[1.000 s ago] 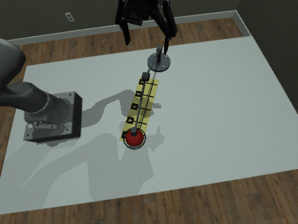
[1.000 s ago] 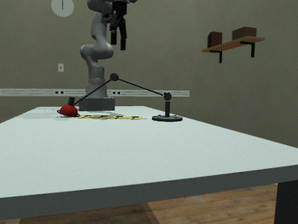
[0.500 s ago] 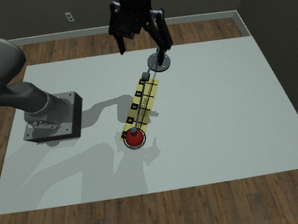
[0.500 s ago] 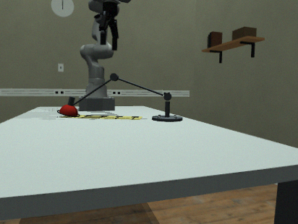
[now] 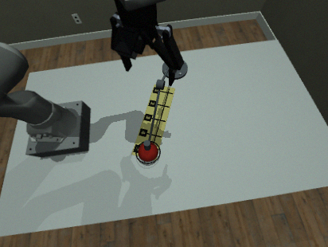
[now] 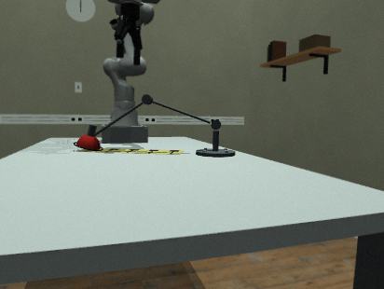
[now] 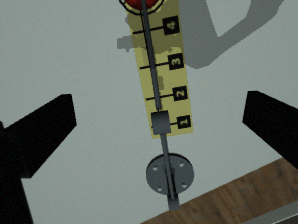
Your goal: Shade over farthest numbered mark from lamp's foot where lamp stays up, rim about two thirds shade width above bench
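Note:
The lamp's round grey foot (image 5: 177, 72) stands on the bench at the near end of a yellow strip of numbered marks (image 5: 155, 115). Its two thin arm rods rise to an elbow joint (image 6: 146, 99) and fall to the red shade (image 5: 148, 152), which lies down on the bench at the strip's far end, past mark 4 (image 7: 171, 25). My gripper (image 5: 148, 65) is open and empty, high above the lamp between the elbow and the shade. In the wrist view its two dark fingers frame the foot (image 7: 172, 173) and mark 1 (image 7: 183, 121).
My arm's base (image 5: 60, 127) stands on the bench to the left of the strip. A wall shelf (image 6: 300, 53) with two boxes hangs at the far right, off the bench.

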